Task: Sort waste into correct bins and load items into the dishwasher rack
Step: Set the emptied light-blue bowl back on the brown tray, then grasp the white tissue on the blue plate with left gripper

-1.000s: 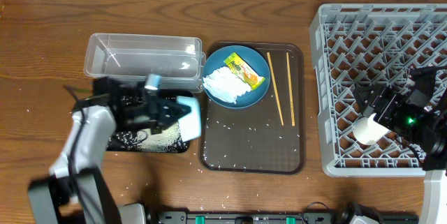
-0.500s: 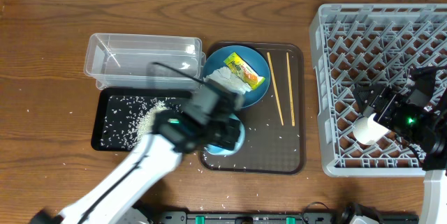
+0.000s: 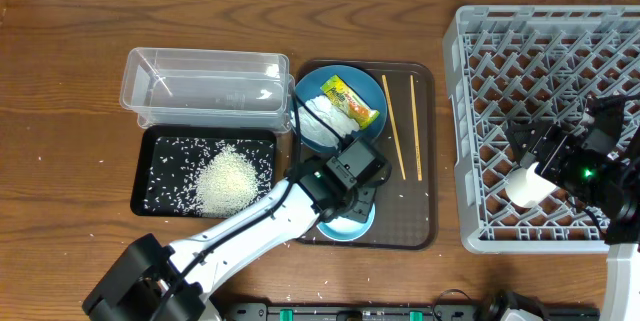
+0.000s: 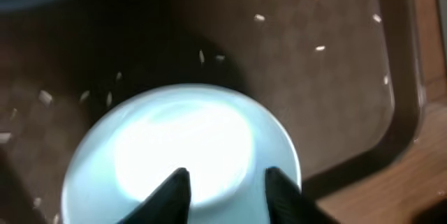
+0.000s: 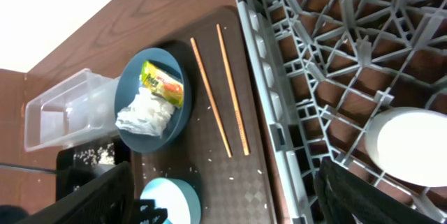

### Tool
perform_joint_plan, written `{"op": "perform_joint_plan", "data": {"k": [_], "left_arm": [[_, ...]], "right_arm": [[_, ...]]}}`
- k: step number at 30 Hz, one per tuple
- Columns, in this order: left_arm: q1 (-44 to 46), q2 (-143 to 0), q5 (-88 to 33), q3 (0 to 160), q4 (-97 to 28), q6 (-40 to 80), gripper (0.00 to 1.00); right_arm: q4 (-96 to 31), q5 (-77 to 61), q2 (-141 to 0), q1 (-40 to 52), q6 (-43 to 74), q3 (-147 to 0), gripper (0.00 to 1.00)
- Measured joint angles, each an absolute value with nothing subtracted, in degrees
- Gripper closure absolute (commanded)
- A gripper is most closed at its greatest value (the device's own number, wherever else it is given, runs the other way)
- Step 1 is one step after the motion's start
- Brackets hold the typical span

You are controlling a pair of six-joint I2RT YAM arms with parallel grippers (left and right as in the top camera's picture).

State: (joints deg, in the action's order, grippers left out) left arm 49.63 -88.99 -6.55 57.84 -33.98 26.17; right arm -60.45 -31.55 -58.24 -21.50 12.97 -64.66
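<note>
Overhead looks straight down; wrist views share the bowl [image 3: 347, 225].

Wooden table [image 3: 60, 61]: tub [image 3: 205, 86], black tray [image 3: 141, 173], brown tray [image 3: 405, 213], rack [image 3: 466, 121].

Glossy bowl [image 4: 183, 144], wood-grain table [image 3: 60, 81]

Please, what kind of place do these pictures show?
Probably a test bench arranged as a dish-clearing station, not a real kitchen: a large grey plastic dishwasher rack on a wooden table, a flat brown serving tray carrying a round dark-blue plate, and a shallow black rectangular tray holding loose white rice.
</note>
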Motion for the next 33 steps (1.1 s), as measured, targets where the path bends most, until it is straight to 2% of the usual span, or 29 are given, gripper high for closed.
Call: {"op": "perform_joint_plan", "data": {"k": [2, 6, 17, 33], "left_arm": [[49.6, -88.4, -5.8, 60.9, -35.5, 25.6, 0.4], [49.1, -86.2, -2.2, 66.5, -32.9, 22.7, 0.3], [40.3, -93.0, 2.9, 67.9, -27.4, 16.5, 0.3], [42.4, -97.6, 3.4, 67.9, -20.4, 9.1, 0.3]], "right_arm": [[-60.5, -31.3, -58.2, -21.5, 13.0, -64.7, 0.19], [-60.7, -31.2, -58.2, -21.5, 13.0, -64.7, 0.19], [-61.9, -31.0, -58.2, -21.5, 13.0, -64.7, 0.18], [-62.4, -30.7, -58.2, -21.5, 13.0, -64.7, 0.17]]}}
